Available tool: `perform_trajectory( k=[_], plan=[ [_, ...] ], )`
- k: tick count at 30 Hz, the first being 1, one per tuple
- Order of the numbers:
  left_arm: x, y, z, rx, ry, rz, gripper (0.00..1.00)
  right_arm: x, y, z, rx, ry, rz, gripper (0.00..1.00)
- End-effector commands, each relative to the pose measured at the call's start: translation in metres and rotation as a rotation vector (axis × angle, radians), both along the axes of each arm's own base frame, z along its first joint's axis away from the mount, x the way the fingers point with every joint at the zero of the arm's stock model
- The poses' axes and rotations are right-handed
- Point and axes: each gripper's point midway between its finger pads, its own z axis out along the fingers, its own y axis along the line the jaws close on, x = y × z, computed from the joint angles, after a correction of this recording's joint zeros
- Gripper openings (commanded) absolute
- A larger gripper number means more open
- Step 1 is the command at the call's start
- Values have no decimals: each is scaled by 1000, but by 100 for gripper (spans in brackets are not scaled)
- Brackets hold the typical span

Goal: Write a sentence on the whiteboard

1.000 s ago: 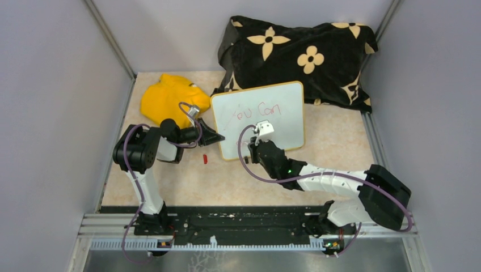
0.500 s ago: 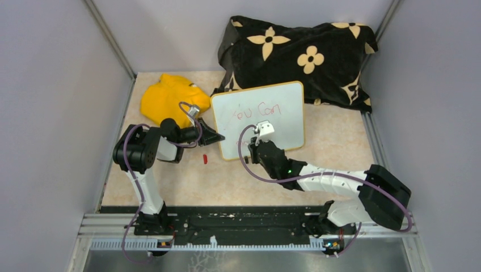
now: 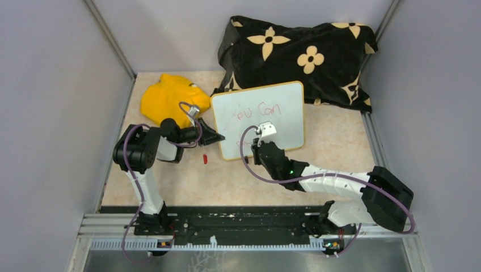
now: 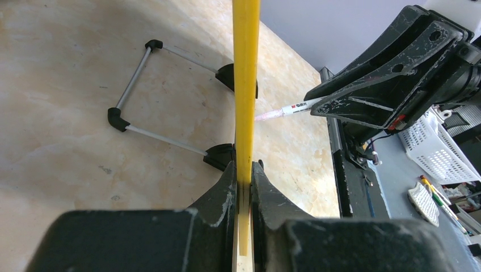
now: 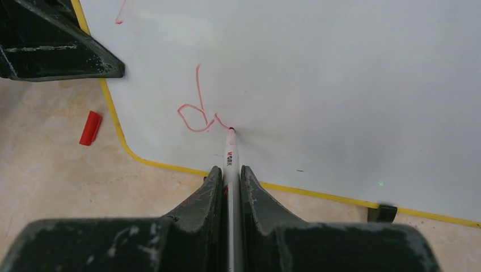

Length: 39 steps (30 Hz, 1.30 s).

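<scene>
Right gripper pinches a marker, tip touching the whiteboard just right of a red "d", while the left gripper clamps its left edge.

Red sentence on whiteboard reads "You Can"; second line only "d".

It looked like a robotics lab cell. Plain grey panels walled in a beige stone-patterned surface, a slotted metal rail ran along the near edge, and a white plastic basket of supplies stood beyond it.
</scene>
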Motion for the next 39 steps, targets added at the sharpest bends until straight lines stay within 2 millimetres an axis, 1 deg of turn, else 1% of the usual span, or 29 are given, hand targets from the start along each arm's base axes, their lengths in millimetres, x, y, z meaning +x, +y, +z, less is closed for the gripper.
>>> perform_trajectory(
  k=[1,8,18,22,31,39],
  plan=[
    [-6,-5,1,6,-5,-41,0,10,-15,15,18,-41,-67,0],
    [-6,-5,1,6,-5,-41,0,17,-17,23,22,-57,-81,0],
    [-6,-5,1,7,-5,-43,0,25,-3,38,44,-76,-57,0],
    [-7,-5,1,7,-3,-43,0,26,1,41,46,-79,-47,0],
    [-7,-5,0,7,-3,-43,0,25,9,37,51,-62,-17,0],
    [-7,-5,0,7,-2,-43,0,21,12,27,53,-31,6,0]
  ],
)
